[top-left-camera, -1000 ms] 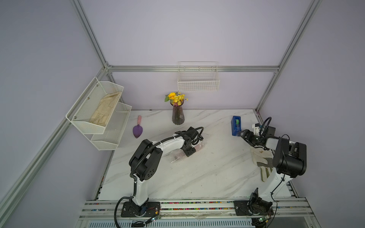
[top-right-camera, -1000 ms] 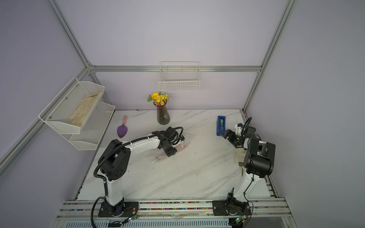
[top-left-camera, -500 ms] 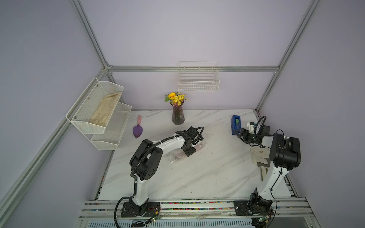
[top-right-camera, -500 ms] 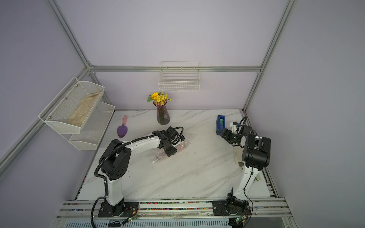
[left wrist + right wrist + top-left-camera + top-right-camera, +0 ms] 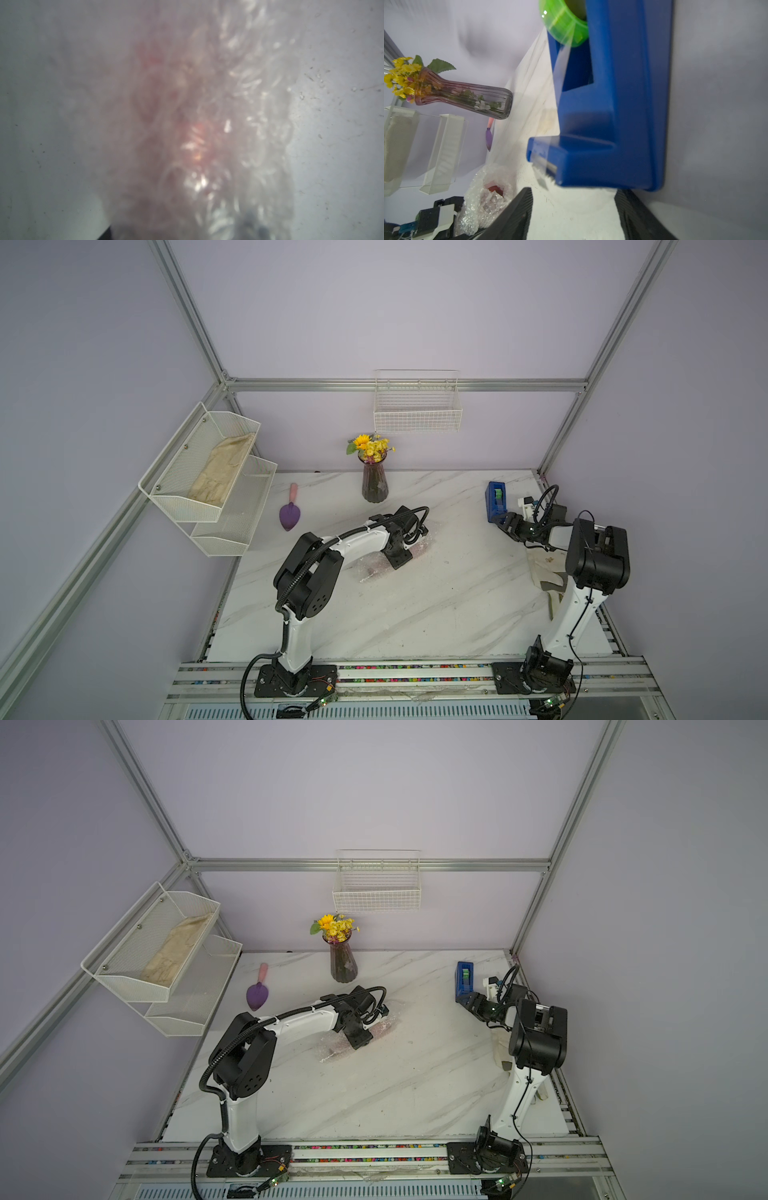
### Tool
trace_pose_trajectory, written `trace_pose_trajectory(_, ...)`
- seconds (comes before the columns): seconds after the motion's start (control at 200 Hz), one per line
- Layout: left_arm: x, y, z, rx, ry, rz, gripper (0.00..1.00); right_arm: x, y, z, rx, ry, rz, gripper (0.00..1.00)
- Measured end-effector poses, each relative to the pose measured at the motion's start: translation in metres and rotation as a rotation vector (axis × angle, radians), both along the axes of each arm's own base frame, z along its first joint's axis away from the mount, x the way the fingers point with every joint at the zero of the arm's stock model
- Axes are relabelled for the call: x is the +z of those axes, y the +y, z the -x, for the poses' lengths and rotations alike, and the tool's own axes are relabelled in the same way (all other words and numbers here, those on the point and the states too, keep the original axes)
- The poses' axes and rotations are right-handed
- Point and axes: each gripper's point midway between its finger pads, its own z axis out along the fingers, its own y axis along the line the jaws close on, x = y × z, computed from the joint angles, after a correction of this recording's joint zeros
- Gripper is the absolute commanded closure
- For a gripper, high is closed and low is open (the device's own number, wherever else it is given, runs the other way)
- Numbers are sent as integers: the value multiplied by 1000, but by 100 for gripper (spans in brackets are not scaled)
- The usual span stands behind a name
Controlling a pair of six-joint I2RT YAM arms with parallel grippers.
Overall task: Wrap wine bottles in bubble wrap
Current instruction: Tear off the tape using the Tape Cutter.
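Observation:
The wine bottle [image 5: 419, 549] lies on its side mid-table, pinkish through the bubble wrap [image 5: 376, 566] rolled round it; both top views show the bundle, wrap [image 5: 332, 1050] included. My left gripper [image 5: 401, 558] sits down over the bundle, shut on it. The left wrist view is filled with blurred bubble wrap [image 5: 249, 104] and the pink bottle [image 5: 193, 135]. My right gripper [image 5: 500, 522] is open at the cutter end of the blue tape dispenser [image 5: 495, 497]. In the right wrist view its fingers [image 5: 517, 214] stand apart just short of the dispenser [image 5: 612, 124], where a loose clear tape end [image 5: 542, 178] hangs.
A ribbed vase of yellow flowers [image 5: 374, 485] stands at the back, a purple trowel [image 5: 289, 514] to its left. A two-tier mesh shelf [image 5: 208, 481] hangs on the left wall, a wire basket [image 5: 417, 410] on the back wall. Pale gloves [image 5: 544, 568] lie under the right arm.
My right arm has swung in toward the tape dispenser and its jaws have narrowed. The left arm and the bundle have not moved.

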Motion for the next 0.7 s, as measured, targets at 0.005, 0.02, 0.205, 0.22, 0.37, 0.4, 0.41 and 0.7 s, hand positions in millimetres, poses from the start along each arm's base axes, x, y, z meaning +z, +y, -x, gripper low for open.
trace_pose_trajectory(0.005, 0, 0, 0, 0, 0, 0, 56, 0, 0, 0, -1, 2, -1, 41)
trace_pose_trajectory(0.02, 0, 0, 0, 0, 1, 0, 56, -1, 0, 0, -1, 3, -3, 42)
trace_pose_trajectory(0.205, 0, 0, 0, 0, 1, -1, 56, -4, 0, 1, -5, 13, -2, 54)
trace_pose_trajectory(0.22, 0, 0, 0, 0, 2, -1, 56, -4, 0, 1, -7, 16, -3, 56)
trace_pose_trajectory(0.37, 0, 0, 0, 0, 2, -1, 56, -7, -3, 0, -22, 27, 11, 74)
trace_pose_trajectory(0.4, 0, 0, 0, 0, 2, -1, 56, -8, -4, 0, -26, 29, 13, 78)
trace_pose_trajectory(0.41, 0, 0, 0, 0, 2, -1, 56, -8, -4, 0, -27, 30, 13, 79)
trace_pose_trajectory(0.7, 0, 0, 0, 0, 1, -2, 56, -12, -7, -2, -47, 43, 27, 100)
